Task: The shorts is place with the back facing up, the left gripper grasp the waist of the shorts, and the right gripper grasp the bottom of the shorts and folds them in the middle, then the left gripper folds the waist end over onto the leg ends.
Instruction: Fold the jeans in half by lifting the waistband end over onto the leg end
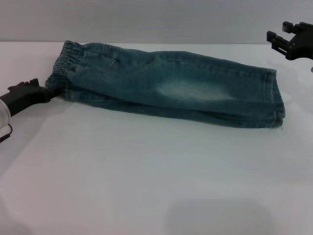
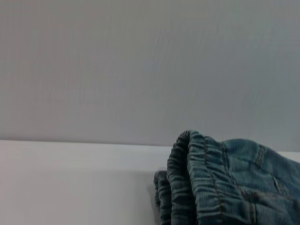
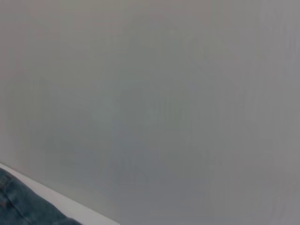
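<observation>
White worktop [image 1: 146, 186] carries everything here, under a grey wall. On it lie the shorts [image 1: 171, 88], blue faded denim, already folded in the middle along their length, so they make one long narrow band. The band runs from the left claw [image 1: 46, 92] across toward the right claw [image 1: 288, 40].

The waist of the shorts [image 1: 66, 63], with its ruffled elastic, is the end next to the left claw. This claw is low at the worktop, and its black tip touches the near corner of the waist. Whether the tip pinches the cloth there, and how far the fingers are apart, I cannot tell, because the denim hides them. In the left wrist view the gathered waist [image 2: 197, 178] fills the corner just in front of the claw.

The leg ends [image 1: 274, 98] lie at the opposite side, below the right claw and a little toward the left claw from it. The right claw is lifted above the worktop, apart from the denim, its fingers spread open and holding nothing. The right wrist view shows only a small piece of denim [image 3: 18, 206] at the edge.
</observation>
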